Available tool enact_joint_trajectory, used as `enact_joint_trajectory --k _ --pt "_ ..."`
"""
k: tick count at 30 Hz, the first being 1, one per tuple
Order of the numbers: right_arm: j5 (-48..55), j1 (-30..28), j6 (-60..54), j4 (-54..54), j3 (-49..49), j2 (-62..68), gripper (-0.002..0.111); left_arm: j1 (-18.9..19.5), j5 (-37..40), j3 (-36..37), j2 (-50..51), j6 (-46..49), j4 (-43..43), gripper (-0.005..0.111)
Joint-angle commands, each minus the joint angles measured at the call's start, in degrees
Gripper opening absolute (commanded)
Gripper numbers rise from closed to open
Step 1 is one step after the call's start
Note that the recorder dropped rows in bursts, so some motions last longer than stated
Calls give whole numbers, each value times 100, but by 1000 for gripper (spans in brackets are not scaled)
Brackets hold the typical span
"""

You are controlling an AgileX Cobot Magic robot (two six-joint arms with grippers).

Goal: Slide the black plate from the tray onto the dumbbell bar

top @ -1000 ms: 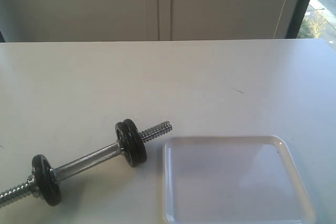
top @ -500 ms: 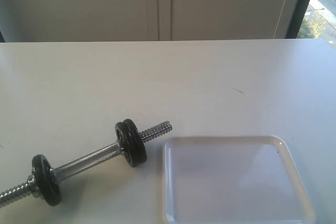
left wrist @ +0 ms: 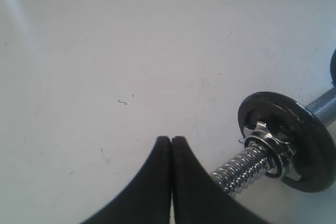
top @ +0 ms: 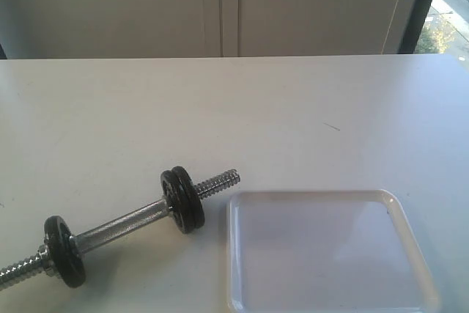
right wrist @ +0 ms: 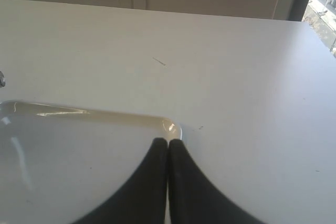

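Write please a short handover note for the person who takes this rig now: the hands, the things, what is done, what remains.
Left hand: shut, empty, beside the dumbbell bar's nut end.
Right hand: shut, empty, near a corner of the tray.
Tray holds nothing; the bar lies on the table beside it.
Done, it seems: the black plate is on the bar, outer of two discs at the end nearest the tray.
Left: probably nothing.

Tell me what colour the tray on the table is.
The tray is translucent white with a glossy rim. The exterior view shows it best.
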Motion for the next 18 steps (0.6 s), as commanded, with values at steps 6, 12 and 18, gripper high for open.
enact_joint_trajectory --k 6,12,18 --pt "-84 -328 -3 -10 31 -33 0 -28 -25 28 -24 -50 -11 0" --pt "-84 -339 -3 -10 31 -33 0 -28 -25 28 -24 -50 -11 0" --pt "-84 -339 -3 -10 31 -33 0 -28 -25 28 -24 -50 -11 0"
